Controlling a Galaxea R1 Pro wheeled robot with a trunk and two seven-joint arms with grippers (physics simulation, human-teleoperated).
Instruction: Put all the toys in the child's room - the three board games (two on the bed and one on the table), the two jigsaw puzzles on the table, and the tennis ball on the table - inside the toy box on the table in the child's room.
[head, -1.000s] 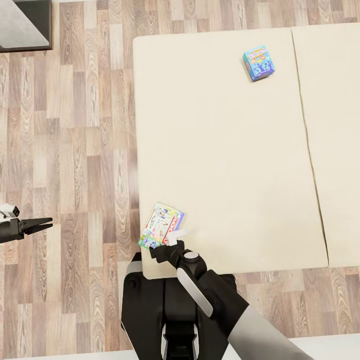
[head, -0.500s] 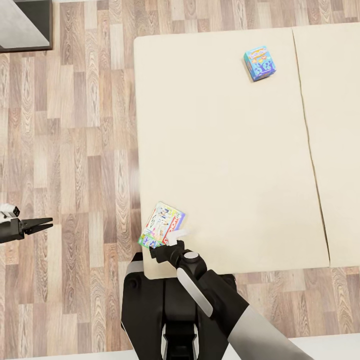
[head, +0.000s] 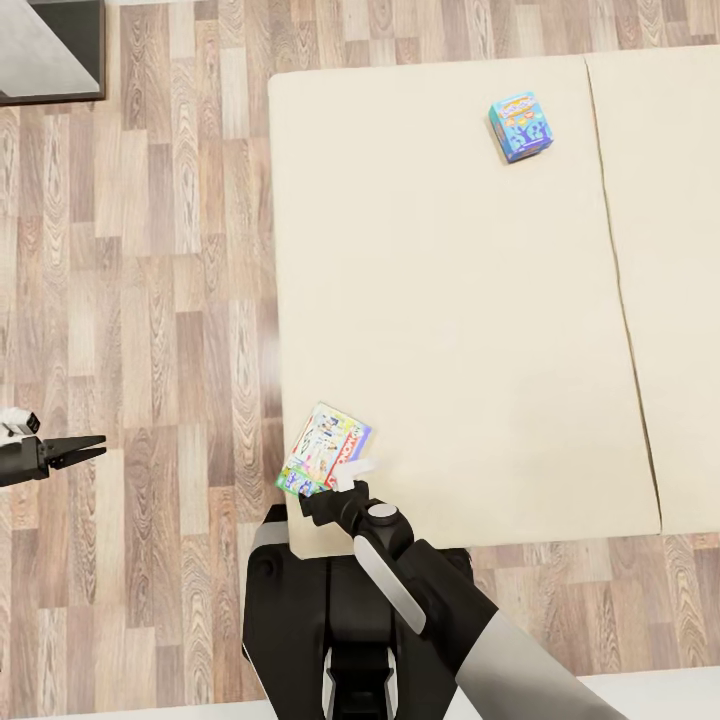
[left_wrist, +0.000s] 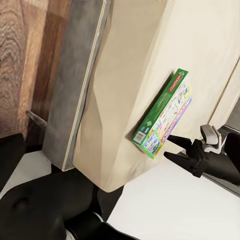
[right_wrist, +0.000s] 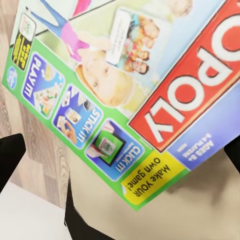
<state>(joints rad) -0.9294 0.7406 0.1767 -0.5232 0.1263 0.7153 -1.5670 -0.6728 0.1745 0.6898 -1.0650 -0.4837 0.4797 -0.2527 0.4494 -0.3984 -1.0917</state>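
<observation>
Well, the bed (head: 460, 300) carried both games: the white board game (head: 325, 450) at its near corner, the teal game (head: 520, 127) far off. Right tool (head: 335, 490) stood spread at the box's edge, risking nudging it overboard. Left wrist view showed that overhang; left tool (head: 75, 452) hung open
</observation>
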